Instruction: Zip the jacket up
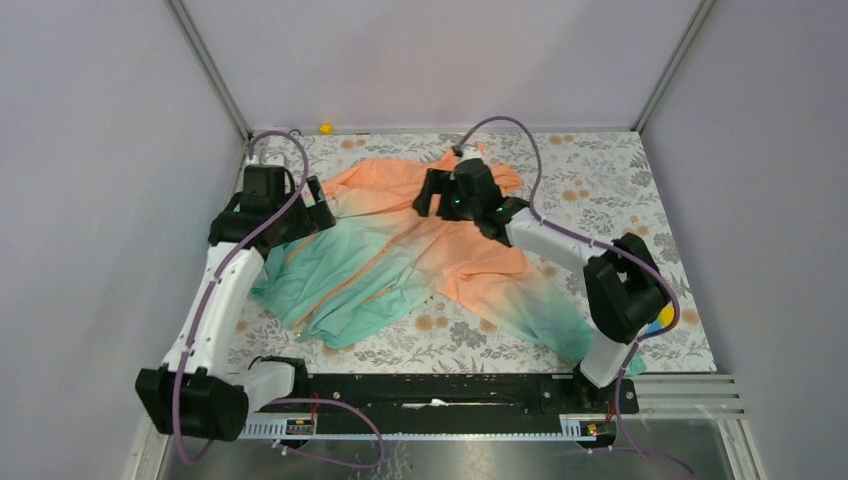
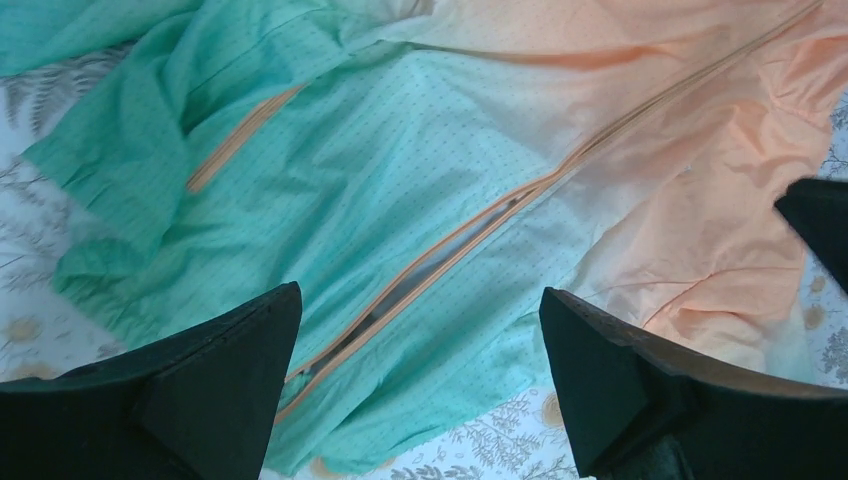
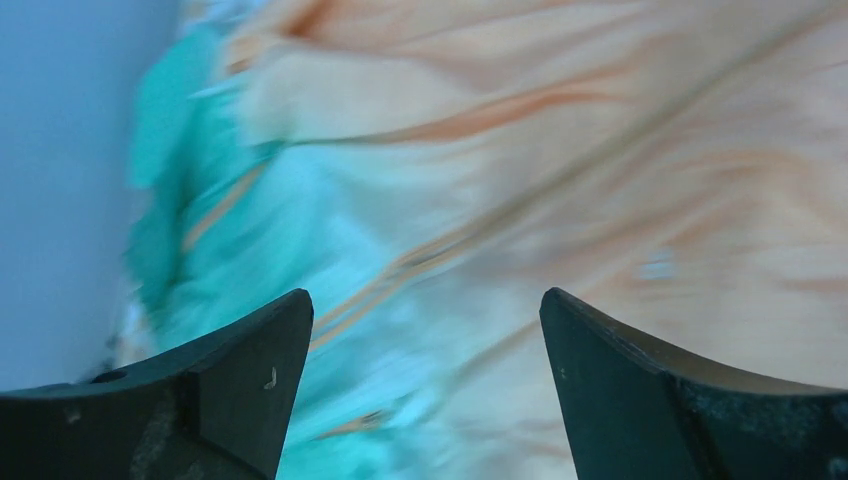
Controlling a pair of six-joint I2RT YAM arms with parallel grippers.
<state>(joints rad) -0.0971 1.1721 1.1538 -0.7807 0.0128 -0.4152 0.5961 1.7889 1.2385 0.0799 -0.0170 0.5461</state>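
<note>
1. Tabletop [image 1: 610, 175] wears a pale cover printed with grey leaves and orange blossoms. A black base bar [image 1: 440, 392] runs along its near edge and carries both arms.
2. Plain pale walls [image 1: 430, 50] close the cell on three sides, with silver frame posts [image 1: 212, 75] rising at the far corners.
3. A small yellow object [image 1: 325, 128] sits at the table's far edge near the left post; it is too small to identify.
4. The jacket [image 1: 400, 265] lies spread and rumpled across the middle of the table. It is orange at the far end and teal toward the near left. One sleeve stretches toward the right arm's base, fading from orange to teal.
5. In the left wrist view the zipper [image 2: 440, 250] runs diagonally from lower left to upper right. Its two sides stand parted along the lower stretch. Higher up they lie together, though whether they are meshed cannot be told.
6. A second short orange strip [image 2: 240, 140] crosses the teal fabric to the left of the zipper.
7. The left gripper [image 1: 312, 213] hangs over the jacket's far left part, fingers spread wide with nothing between them.
8. The right gripper [image 1: 432, 192] hangs over the orange far end. Its wrist view is blurred, yet the fingers show wide apart and grip nothing.
</note>
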